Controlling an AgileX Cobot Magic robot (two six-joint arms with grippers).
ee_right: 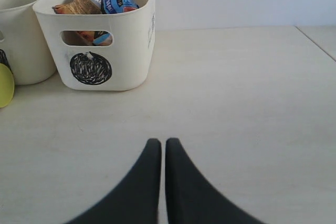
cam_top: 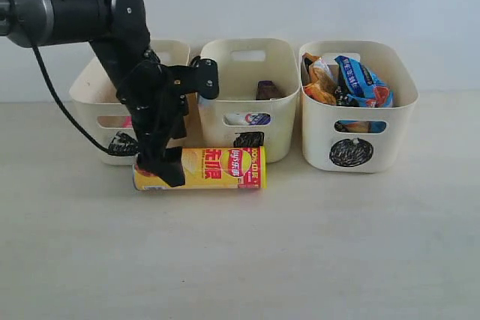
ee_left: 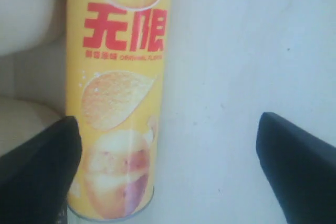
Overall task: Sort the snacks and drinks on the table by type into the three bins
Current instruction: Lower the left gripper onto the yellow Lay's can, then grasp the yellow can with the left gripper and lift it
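The yellow chip can lies on its side on the table, just in front of the left bin and the middle bin, with its length running left to right. The left gripper is down at the can's left end. Its jaws are spread wide. In the left wrist view one finger overlaps the can's edge, while the other finger stands well apart over bare table.

The middle bin, marked with a black scribbled square, holds a white and blue carton, seen through the handle cutout, and a dark purple carton behind it. The right bin, marked with a scribbled circle, holds a blue bag and an orange bag. A bit of pink shows through the left bin's cutout.

The right gripper appears only in its own wrist view. Its jaws are closed together on nothing, above bare table to the near right of the right bin.
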